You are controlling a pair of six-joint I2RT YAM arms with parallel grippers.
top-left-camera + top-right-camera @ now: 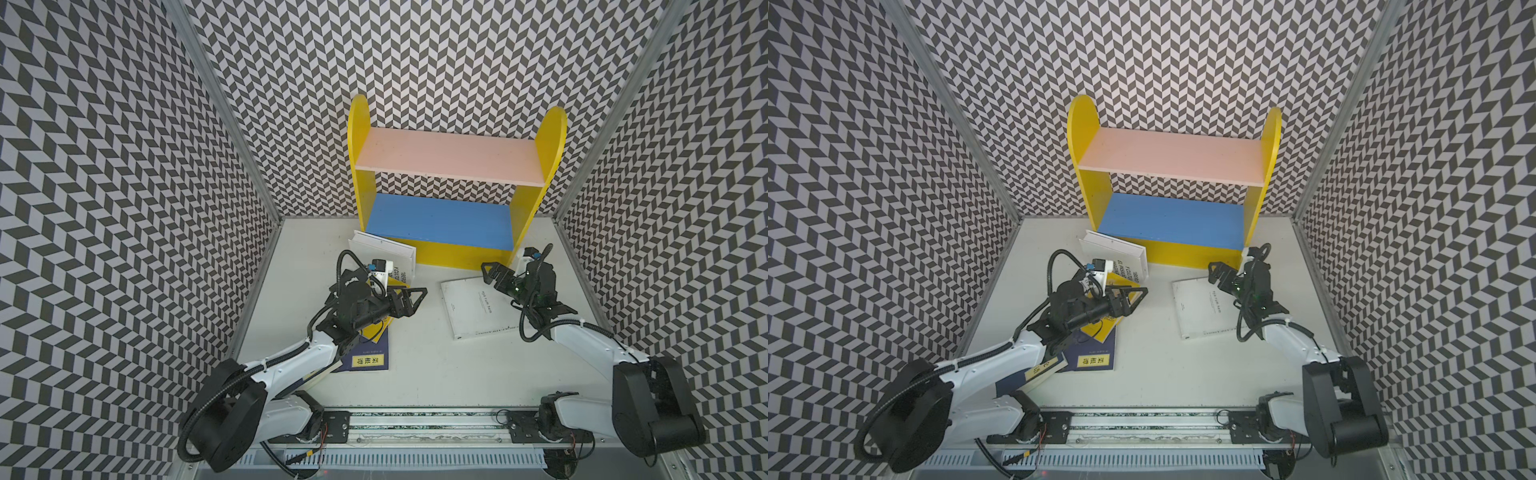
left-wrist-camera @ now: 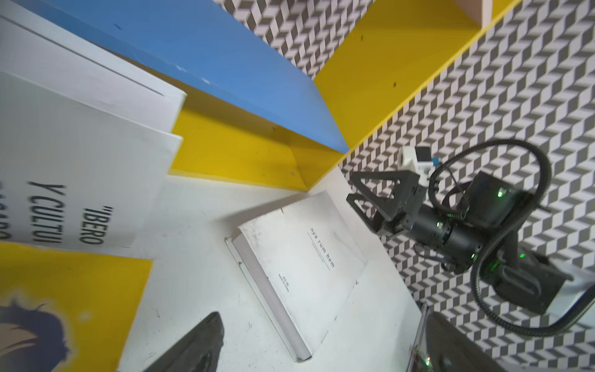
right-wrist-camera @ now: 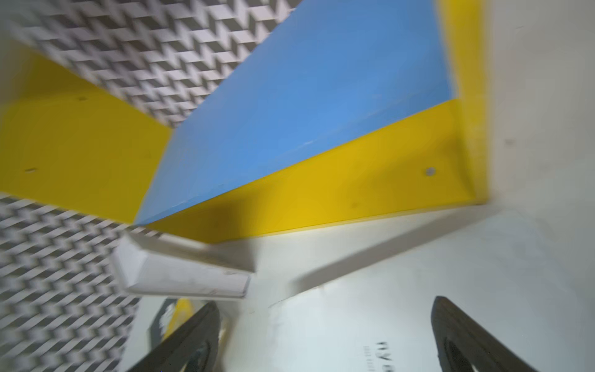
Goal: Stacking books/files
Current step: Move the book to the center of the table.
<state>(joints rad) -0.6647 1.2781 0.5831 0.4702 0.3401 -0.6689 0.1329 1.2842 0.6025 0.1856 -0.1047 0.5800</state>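
A white book lettered "nya rum hem" lies flat on the table at the right. My right gripper hovers open over its far edge, empty. Another white book with black lettering rests at the shelf's front left corner. A yellow cartoon book lies partly under my left gripper, which is open and empty above the table. A navy book with a yellow label lies nearer. A second navy book shows under the left arm.
A yellow shelf unit with a pink upper board and a blue lower board stands at the back against the patterned wall. Patterned walls close in both sides. The arm bases sit on a rail at the front.
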